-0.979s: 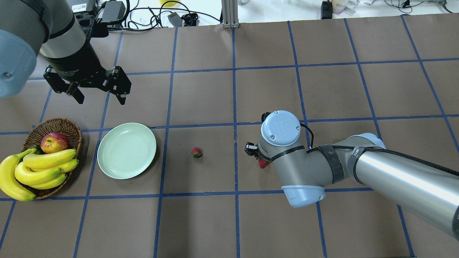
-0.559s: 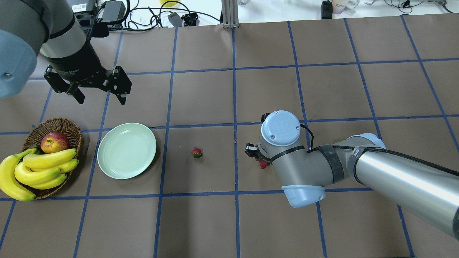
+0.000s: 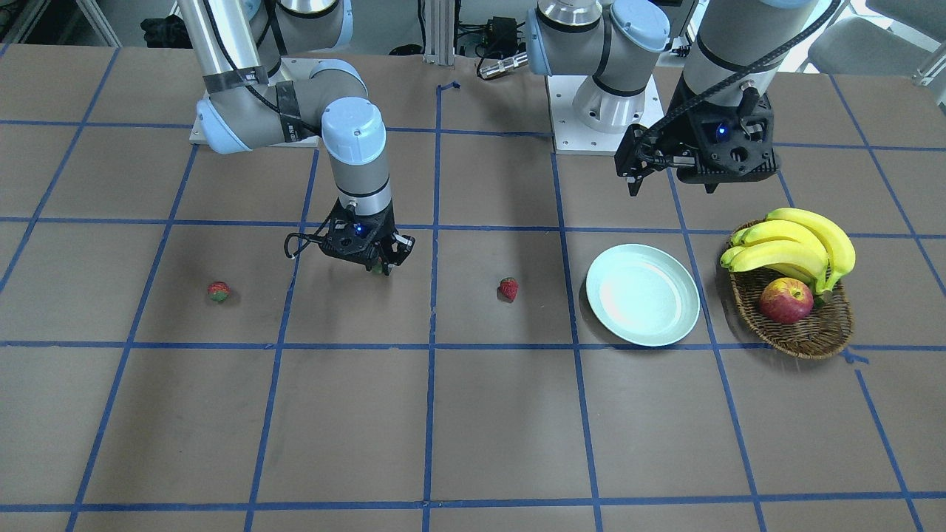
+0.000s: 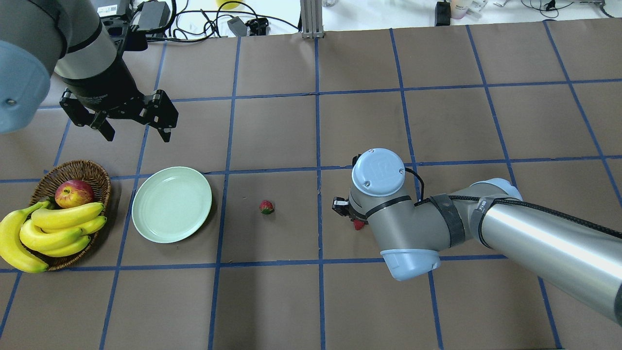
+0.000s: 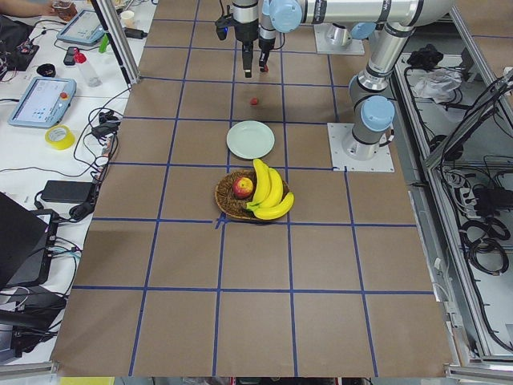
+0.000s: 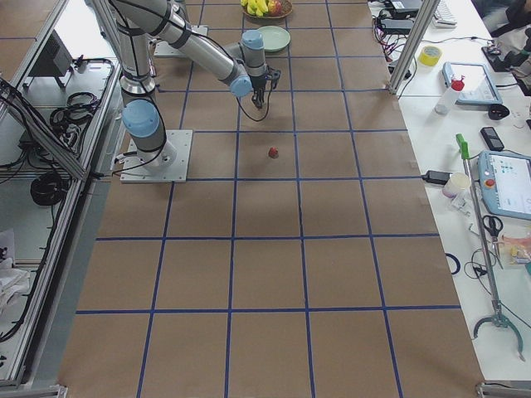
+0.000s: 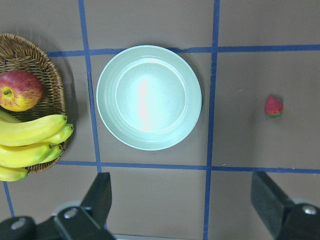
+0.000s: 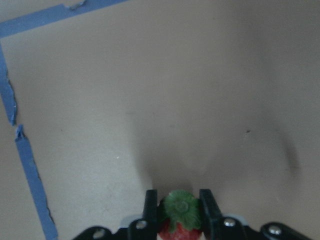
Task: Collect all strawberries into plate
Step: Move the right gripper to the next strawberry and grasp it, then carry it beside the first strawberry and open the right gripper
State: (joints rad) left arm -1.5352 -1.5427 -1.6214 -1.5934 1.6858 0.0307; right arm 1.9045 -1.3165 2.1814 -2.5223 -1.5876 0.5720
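Brown paper tabletop (image 4: 272, 121), blue tape grid. Plate (image 4: 171, 204) is empty: none of the three strawberries delivered. Right gripper (image 8: 179, 202) is clamped on one strawberry (image 8: 181, 216), green cap up, low over the table and well apart from the plate. Second strawberry (image 4: 266, 206) lies loose between that gripper and the plate. Third strawberry (image 3: 218, 291) lies farther out on the right arm's side. Left gripper (image 4: 137, 134) hangs beyond the plate, fingers spread, holding nothing. Judgement: first carry under way, two picks left.

Barely anything's happening: the right gripper (image 8: 178, 202), clamped on its strawberry (image 4: 359, 224), is inching left and toward the far side. Looks like it's lifting a hair, and the berry is showing less from overhead.
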